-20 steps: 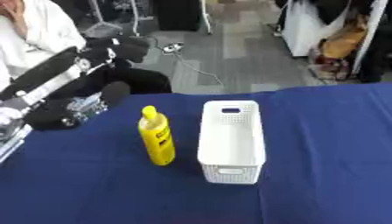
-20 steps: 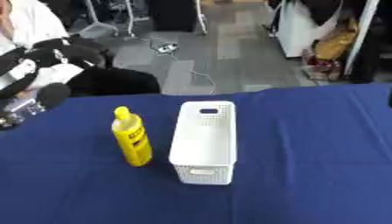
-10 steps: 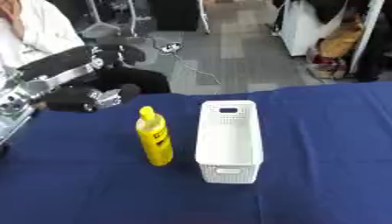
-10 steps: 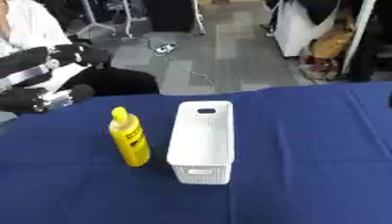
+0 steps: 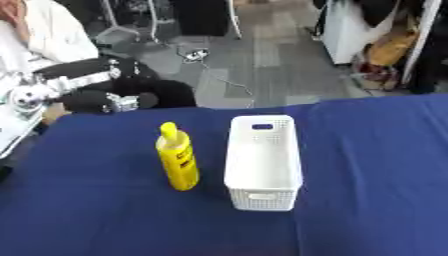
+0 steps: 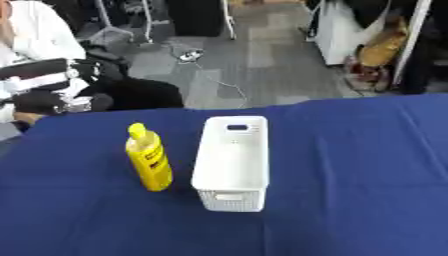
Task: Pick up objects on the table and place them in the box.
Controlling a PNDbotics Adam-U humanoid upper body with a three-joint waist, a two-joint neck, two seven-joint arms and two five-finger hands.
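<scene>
A yellow plastic bottle, dark label unreadable, stands at 9 o'clock beside the white perforated plastic box on the blue tabletop; the left hand, at 10 o'clock, is wide open and grasps nothing.

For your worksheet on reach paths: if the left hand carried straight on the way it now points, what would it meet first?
The left hand points rightward behind the yellow bottle and white box; its line looks free, though depth is unclear.

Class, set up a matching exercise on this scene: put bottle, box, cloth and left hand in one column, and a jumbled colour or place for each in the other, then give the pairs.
Things:
1. bottle
2. box
3. cloth
4. left hand

Descriptions:
A. white, nothing inside
B. raised at the table's far left edge
C. yellow, upright
D. dark blue, covering the table

Pairs: 1-C, 2-A, 3-D, 4-B
</scene>
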